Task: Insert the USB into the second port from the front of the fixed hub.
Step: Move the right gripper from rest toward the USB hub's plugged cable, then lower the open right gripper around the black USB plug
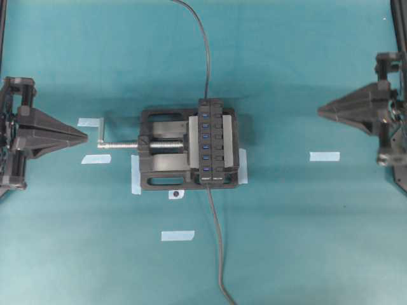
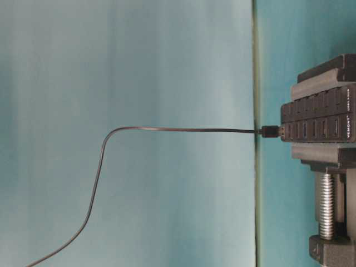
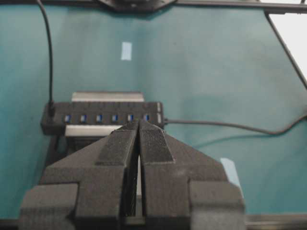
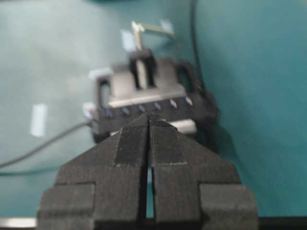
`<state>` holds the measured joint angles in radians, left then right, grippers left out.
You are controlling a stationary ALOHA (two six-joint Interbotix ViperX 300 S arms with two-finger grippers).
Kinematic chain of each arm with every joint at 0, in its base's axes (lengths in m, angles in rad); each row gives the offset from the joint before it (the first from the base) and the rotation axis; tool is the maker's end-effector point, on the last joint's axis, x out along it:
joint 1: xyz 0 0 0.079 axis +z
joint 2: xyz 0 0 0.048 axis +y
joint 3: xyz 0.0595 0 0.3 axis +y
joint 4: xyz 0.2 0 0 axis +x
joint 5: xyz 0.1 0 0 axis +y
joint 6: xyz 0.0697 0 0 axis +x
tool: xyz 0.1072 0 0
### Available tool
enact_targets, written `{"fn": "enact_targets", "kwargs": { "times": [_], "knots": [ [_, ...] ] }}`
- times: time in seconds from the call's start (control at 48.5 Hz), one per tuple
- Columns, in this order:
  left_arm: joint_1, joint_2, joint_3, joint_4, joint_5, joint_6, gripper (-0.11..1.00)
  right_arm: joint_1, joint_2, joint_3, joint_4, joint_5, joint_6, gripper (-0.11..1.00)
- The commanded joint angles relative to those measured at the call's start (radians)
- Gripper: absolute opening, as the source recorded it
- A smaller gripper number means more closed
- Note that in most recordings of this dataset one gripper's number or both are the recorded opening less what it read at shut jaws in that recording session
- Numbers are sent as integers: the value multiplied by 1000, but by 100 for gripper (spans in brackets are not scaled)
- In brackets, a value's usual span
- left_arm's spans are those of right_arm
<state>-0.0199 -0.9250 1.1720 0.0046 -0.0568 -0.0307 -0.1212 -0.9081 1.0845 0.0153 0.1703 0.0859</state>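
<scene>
The fixed hub (image 1: 213, 141) sits clamped in a black bench vise (image 1: 166, 149) at the middle of the teal counter (image 1: 305, 241), its row of blue ports facing up. One thin dark cable (image 1: 219, 254) leaves the hub's near end and runs off the near edge of the counter; another cable (image 1: 202, 44) leaves its far end. In the table-level view a small black plug (image 2: 271, 132) sits against one end of the hub, with its cable curving away. Which of these plugs is the USB of the task cannot be told from these views, and a black plug stands in the port at the hub's far end.

The left gripper (image 1: 84, 135) is in the air at the left edge of the counter, well apart from the vise, its jaws pressed together and holding nothing. The right gripper (image 1: 321, 112) is moving in the air at the right edge, also well apart from the hub, jaws together and empty. Both point toward the vise. Strips of pale tape (image 1: 324, 156) lie on the counter.
</scene>
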Motion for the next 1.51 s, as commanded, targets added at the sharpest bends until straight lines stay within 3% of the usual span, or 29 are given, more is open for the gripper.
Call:
{"fn": "enact_targets", "kwargs": {
  "times": [0.0, 0.413, 0.681, 1.093, 1.485],
  "knots": [
    [2, 5, -25, 2, 3, 2, 0, -23, 29, -46, -12, 21, 5, -1],
    [8, 11, -26, 2, 14, 0, 0, -89, 227, -155, -25, 66, 0, -1],
    [12, 12, -25, 2, 14, 0, 0, -89, 396, -230, -69, 44, -12, -1],
    [15, 6, -18, 2, 14, 0, 0, -92, 635, -348, -78, -20, -121, -1],
    [15, 5, -18, 2, 21, 0, 0, -98, 781, -367, -78, -127, -129, -1]
  ]
}}
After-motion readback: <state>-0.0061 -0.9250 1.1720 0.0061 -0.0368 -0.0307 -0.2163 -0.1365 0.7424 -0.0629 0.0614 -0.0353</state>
